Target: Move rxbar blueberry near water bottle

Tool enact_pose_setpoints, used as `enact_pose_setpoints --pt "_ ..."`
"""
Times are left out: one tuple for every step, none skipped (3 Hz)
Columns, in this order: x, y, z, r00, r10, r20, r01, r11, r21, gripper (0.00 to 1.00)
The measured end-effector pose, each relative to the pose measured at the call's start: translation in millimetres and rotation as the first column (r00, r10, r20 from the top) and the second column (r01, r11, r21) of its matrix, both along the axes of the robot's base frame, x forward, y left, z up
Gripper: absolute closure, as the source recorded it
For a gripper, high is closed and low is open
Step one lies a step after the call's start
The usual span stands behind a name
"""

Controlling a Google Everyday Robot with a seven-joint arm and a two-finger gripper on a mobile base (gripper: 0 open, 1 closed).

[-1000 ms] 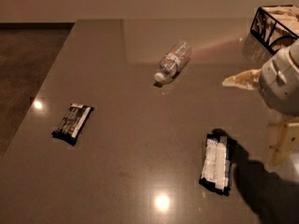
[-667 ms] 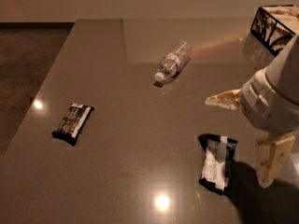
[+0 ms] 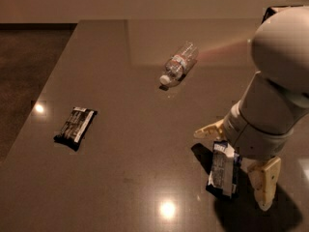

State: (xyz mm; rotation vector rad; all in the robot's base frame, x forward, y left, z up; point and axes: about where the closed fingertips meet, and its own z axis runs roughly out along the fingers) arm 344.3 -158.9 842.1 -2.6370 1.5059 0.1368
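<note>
The rxbar blueberry [image 3: 223, 169], a dark navy wrapper with a white panel, lies flat on the table at the lower right. My gripper [image 3: 236, 159] hangs over it, open, with one pale finger [image 3: 208, 131] to the bar's upper left and the other finger [image 3: 264, 186] to its right. The bar's upper end is visible just below the wrist. The water bottle [image 3: 178, 65], clear with a white cap, lies on its side near the table's middle back, well apart from the bar.
A smaller black bar [image 3: 75, 125] lies at the table's left. The brown table [image 3: 125, 178] has its left edge running diagonally, with dark floor beyond. My bulky white arm [image 3: 280, 76] fills the right side. Bright light spots reflect on the tabletop.
My arm has swung left and lower, bringing the gripper down over the rxbar so its fingers straddle it. The arm now covers the basket at the back right. The bottle and black bar have not moved.
</note>
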Motion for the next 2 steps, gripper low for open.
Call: enact_pose_setpoints --pt "-0.2 -1.3 -14.3 0.9995 0.026 -0.016 -0.026 0.999 -0.031 0.18" --pt "3.6 -5.4 -18.3 0.9995 0.022 -0.023 -0.023 0.998 -0.050 0.49"
